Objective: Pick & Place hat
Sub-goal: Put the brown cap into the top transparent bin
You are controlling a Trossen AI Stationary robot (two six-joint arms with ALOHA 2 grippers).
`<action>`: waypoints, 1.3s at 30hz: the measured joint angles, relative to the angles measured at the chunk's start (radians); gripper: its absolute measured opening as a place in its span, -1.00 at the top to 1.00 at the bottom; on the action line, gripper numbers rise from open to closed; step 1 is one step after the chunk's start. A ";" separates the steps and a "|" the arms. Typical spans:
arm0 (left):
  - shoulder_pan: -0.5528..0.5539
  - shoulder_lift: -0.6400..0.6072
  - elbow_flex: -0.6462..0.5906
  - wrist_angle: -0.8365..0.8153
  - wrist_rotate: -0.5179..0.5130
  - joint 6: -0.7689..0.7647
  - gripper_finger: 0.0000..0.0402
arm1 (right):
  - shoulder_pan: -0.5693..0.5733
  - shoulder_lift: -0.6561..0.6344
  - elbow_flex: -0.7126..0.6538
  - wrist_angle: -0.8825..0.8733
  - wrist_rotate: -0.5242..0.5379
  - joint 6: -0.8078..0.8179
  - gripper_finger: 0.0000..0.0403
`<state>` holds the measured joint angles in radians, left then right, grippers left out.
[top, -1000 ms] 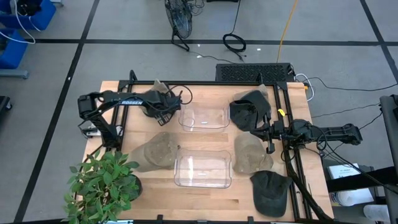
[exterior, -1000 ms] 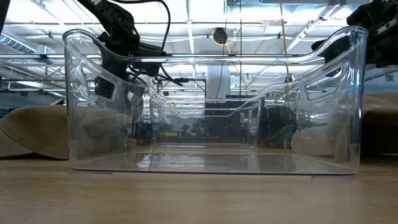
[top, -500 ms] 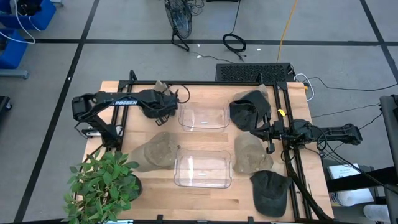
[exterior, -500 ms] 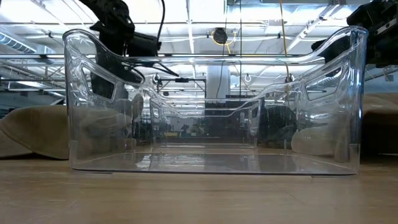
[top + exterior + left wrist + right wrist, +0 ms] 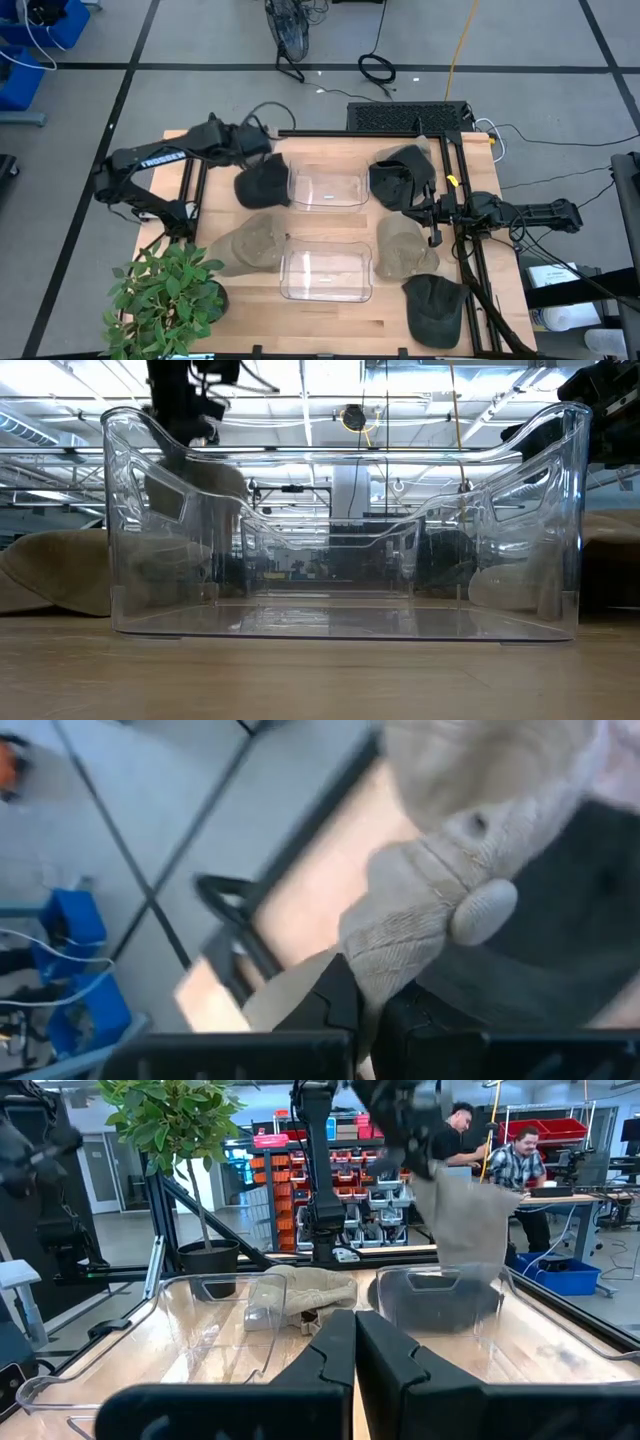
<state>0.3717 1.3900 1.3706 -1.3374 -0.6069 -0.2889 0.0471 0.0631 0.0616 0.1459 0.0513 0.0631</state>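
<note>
We count seven hats. The left hand (image 5: 258, 143) clamps a tan hat (image 5: 430, 910), raised at the worktop's (image 5: 320, 310) far left, beside the far bin (image 5: 327, 187). A dark hat (image 5: 262, 183) lies just below it, touching that bin's left wall. Two tan hats (image 5: 250, 243) (image 5: 402, 247) flank the near bin (image 5: 326, 270); two dark hats (image 5: 402, 175) (image 5: 434, 305) and another tan one lie on the right side. Two clear bins and one potted plant (image 5: 165, 292) complete the layout.

The held hat is ribbed tan fabric with a crown button, seen up close in the left wrist view. The right hand (image 5: 354, 1342), fingers closed together on nothing, waits at the right side. Its wrist view alone shows two seated persons (image 5: 520, 1160).
</note>
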 joint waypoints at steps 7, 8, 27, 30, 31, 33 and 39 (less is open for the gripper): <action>0.000 0.001 0.178 -0.015 -0.058 0.080 0.97 | 0.000 0.000 0.000 0.000 0.000 0.000 1.00; 0.000 0.002 0.197 -0.011 -0.059 0.088 0.97 | 0.000 0.000 0.000 0.000 0.000 0.000 1.00; -0.158 0.087 0.279 0.321 0.116 0.058 0.98 | 0.000 0.000 0.000 0.000 0.000 0.000 1.00; -0.174 0.115 0.279 0.332 0.148 -0.036 0.98 | 0.000 0.000 0.000 0.000 0.000 0.000 1.00; -0.178 0.123 0.279 0.344 0.165 -0.068 0.98 | 0.000 0.000 0.000 0.000 0.000 0.000 1.00; -0.184 0.146 0.279 0.371 0.195 -0.122 0.98 | 0.000 0.000 0.000 0.000 0.000 0.000 1.00; -0.188 0.210 0.279 0.401 0.246 -0.231 0.98 | 0.000 0.000 0.000 0.000 0.000 0.000 1.00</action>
<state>0.1842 1.5999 1.6497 -0.9367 -0.3610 -0.5196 0.0467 0.0631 0.0612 0.1460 0.0513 0.0628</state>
